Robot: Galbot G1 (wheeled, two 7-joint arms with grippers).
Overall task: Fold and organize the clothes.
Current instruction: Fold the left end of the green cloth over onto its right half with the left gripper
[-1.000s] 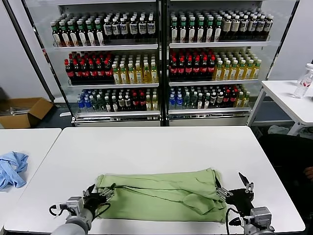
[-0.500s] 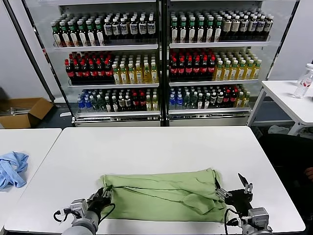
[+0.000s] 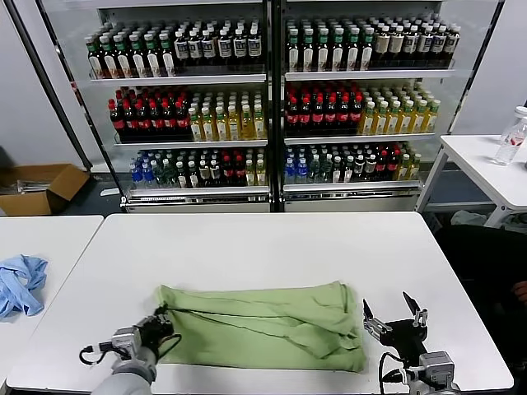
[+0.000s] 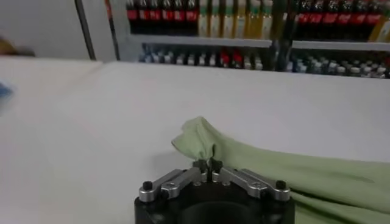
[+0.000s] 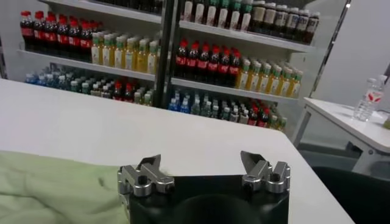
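**Shirt corner clamped at the left**

The light green shirt (image 3: 263, 323) is spread across the near half of the white table (image 3: 263, 247). Its nine-o'clock corner is pinched by the left gripper (image 3: 158, 322). At three o'clock, just beside the shirt, the right gripper (image 3: 394, 314) is held spread, gripping nothing.

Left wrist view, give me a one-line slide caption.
Left gripper shut on a corner of the light green shirt lying on the white table.

Bare table (image 3: 272, 247) beyond shirt (image 3: 263, 325)
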